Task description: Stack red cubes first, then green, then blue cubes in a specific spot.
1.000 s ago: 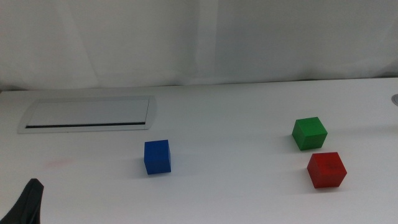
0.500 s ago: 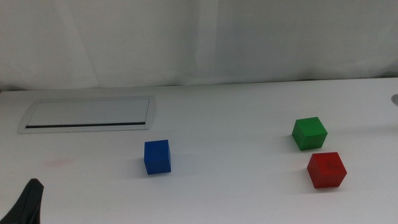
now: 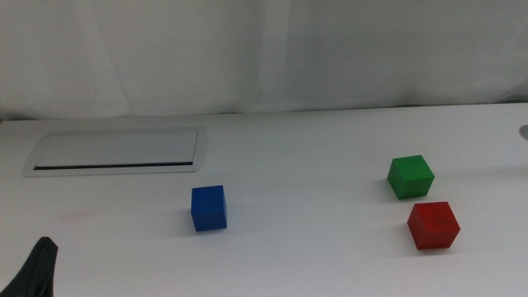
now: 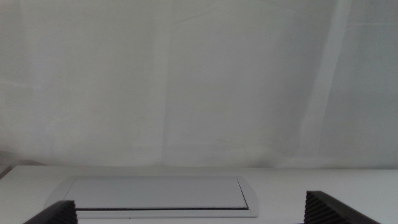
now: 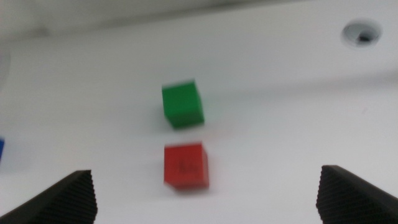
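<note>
The red cube (image 3: 433,224) sits on the white table at the right, also seen in the right wrist view (image 5: 186,165). Just behind it rests the green cube (image 3: 410,176) (image 5: 183,104). The blue cube (image 3: 208,208) lies near the table's middle-left. My right gripper (image 5: 205,199) is open, its jaws wide apart, and hangs short of the red cube without touching it. My left gripper (image 4: 193,211) is open and empty, waiting at the lower left corner of the middle view (image 3: 37,268), facing the grey-rimmed panel.
A grey-rimmed rectangular panel (image 3: 115,150) lies flat at the back left. A faint pink smudge (image 3: 78,217) marks the table near the left. A small round hole (image 5: 362,32) sits at the far right. A white backdrop closes the rear.
</note>
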